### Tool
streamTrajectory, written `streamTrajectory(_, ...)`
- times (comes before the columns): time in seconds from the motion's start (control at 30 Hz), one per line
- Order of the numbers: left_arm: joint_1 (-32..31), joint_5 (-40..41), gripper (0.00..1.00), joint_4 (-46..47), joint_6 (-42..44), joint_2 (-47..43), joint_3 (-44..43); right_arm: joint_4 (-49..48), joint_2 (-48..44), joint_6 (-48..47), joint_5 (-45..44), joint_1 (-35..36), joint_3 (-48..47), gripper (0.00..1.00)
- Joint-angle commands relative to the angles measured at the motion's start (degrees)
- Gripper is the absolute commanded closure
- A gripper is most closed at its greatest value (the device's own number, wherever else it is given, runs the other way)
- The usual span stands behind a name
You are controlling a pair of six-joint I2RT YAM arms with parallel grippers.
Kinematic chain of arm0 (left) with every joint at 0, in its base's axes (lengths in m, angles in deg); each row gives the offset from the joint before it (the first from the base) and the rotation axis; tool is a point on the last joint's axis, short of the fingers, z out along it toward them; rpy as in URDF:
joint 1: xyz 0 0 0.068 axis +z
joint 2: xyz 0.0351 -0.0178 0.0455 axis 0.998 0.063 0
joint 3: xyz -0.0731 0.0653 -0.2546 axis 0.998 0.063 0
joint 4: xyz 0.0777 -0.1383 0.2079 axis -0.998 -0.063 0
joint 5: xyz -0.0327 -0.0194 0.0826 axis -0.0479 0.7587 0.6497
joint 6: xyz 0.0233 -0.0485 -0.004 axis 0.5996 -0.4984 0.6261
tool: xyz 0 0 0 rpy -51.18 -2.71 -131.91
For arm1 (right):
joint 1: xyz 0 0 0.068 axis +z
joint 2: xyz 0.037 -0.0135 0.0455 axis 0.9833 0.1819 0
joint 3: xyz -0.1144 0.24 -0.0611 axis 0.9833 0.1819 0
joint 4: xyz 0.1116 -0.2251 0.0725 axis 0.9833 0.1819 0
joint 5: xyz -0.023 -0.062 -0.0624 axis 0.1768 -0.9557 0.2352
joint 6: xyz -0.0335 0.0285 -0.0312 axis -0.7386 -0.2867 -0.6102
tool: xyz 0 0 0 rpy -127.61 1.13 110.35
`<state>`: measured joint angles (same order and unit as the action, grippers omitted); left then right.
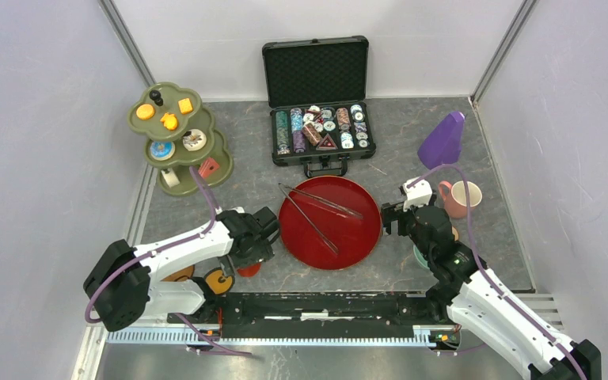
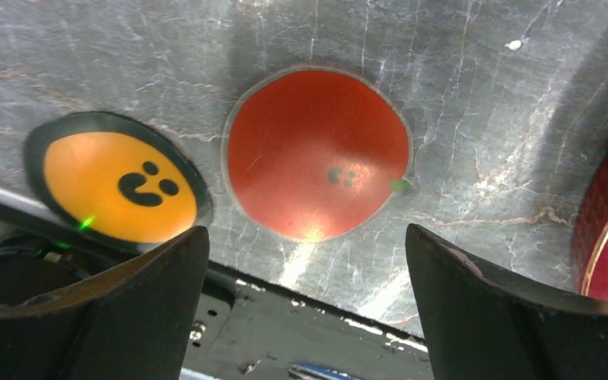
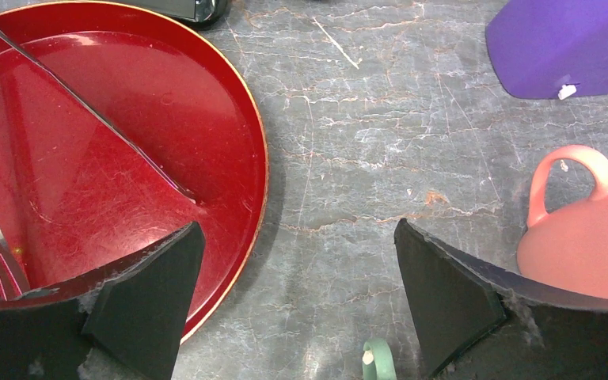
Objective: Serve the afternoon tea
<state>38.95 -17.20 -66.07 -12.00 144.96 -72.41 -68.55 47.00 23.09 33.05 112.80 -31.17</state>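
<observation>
A round orange-red saucer [image 2: 317, 154] lies flat on the table just ahead of my left gripper [image 2: 305, 309], which is open and holds nothing. Beside it lies an orange saucer [image 2: 119, 186] with a smiley mark. From above, my left gripper [image 1: 263, 234] hovers by the red saucer [image 1: 247, 270] at the near edge. The olive-green stand [image 1: 178, 138] at the back left holds orange biscuits [image 1: 166, 115], donuts [image 1: 178, 145] and a cake slice [image 1: 208, 166]. My right gripper [image 3: 297, 301] is open over bare table, between the tray and a pink cup [image 3: 594, 237]. A teal cup handle [image 3: 378, 360] shows below it.
A dark-red round tray [image 1: 330, 222] with tongs and a fork sits in the middle. An open black case of poker chips [image 1: 321, 131] stands behind it. A purple object [image 1: 442, 141] is at the back right, near the pink cup [image 1: 459, 198].
</observation>
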Motion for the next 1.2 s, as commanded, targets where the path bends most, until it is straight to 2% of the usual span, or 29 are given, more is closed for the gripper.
streamTrajectory(0.0,-0.3,-0.7,0.02,8.4,-5.4,-0.7,3.3,-1.8,0.0,-0.3,-0.6,0.3,-0.4,0.02)
streamTrajectory(0.23,0.0,1.6,0.05,12.9,-6.5,2.2,5.4,-1.4,0.8,-0.2,0.4,0.3,-0.6,0.02)
streamTrajectory(0.37,1.5,3.3,0.12,15.9,-4.8,3.5,5.2,-1.6,1.1,-0.2,0.4,0.3,-0.6,0.02)
streamTrajectory(0.53,6.6,3.9,0.17,19.4,-0.4,6.5,5.1,-0.9,1.4,-0.2,0.6,0.3,-0.8,0.02)
streamTrajectory(0.67,14.1,2.1,0.22,25.7,5.4,9.2,5.0,-1.5,1.5,-0.3,0.5,0.3,-0.6,0.02)
streamTrajectory(0.9,23.1,1.9,0.25,29.8,15.2,20.1,-4.5,-1.1,2.7,-0.2,0.9,0.3,-0.9,0.02)
streamTrajectory(1.17,25.4,3.0,0.25,27.0,19.0,32.2,-18.4,-0.9,2.9,-0.1,0.2,0.3,-1.0,0.02)
